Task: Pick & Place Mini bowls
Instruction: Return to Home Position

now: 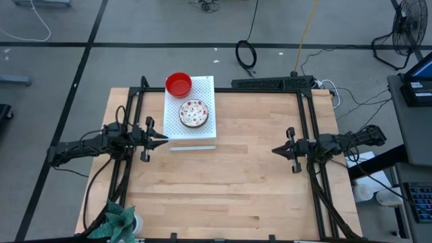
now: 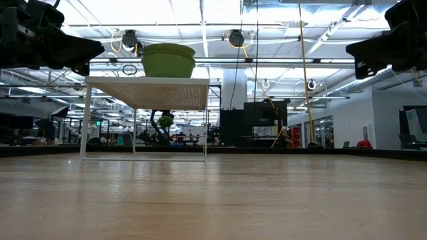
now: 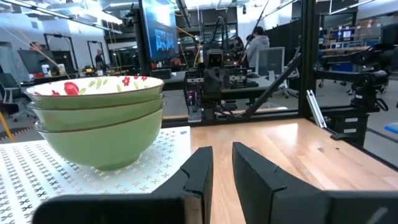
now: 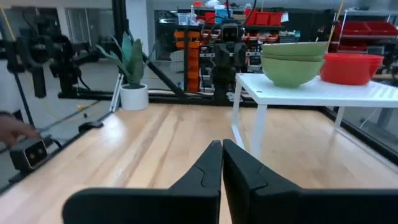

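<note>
A white perforated rectangular shelf [image 1: 204, 93] stands at the far edge of the light wooden table [image 1: 243, 189], left of its centre. A stack of green round bowls, the top one floral-patterned inside, sits mid-shelf; glossy red round bowls [image 1: 178, 84] sit behind it, at the shelf's far-left corner.

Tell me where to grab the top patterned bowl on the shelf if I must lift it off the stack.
Take the top patterned bowl by its rim, one finger inside and one outside, coming down from above on the side facing the left tool. It sits upright, nested in the lower bowls, so only its rim band shows; a side grasp would likely catch them too.
</note>
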Motion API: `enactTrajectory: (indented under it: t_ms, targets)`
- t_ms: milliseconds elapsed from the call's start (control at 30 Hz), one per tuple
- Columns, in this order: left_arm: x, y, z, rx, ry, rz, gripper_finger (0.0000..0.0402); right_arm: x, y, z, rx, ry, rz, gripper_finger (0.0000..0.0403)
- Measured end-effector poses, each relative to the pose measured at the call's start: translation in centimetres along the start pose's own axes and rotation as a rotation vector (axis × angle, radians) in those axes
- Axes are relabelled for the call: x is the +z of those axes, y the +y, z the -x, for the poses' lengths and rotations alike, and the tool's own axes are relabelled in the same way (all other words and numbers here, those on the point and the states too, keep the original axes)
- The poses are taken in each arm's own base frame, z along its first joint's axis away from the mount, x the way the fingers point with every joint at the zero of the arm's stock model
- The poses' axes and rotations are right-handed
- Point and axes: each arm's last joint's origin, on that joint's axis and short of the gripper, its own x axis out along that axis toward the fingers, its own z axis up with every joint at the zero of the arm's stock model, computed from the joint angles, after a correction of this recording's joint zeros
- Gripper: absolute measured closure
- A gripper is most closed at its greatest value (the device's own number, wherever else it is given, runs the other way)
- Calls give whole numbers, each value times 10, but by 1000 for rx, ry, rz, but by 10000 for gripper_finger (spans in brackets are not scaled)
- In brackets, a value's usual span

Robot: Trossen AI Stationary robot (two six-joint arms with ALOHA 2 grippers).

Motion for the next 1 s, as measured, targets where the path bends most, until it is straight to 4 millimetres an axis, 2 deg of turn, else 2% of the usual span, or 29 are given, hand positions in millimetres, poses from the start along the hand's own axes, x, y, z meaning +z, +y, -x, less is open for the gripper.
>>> enactTrajectory:
  t_ms: [1000]
  targets:
    - [0, 0, 0, 0, -1, -1, 337, -1, 0, 0, -2, 3, -21, 403]
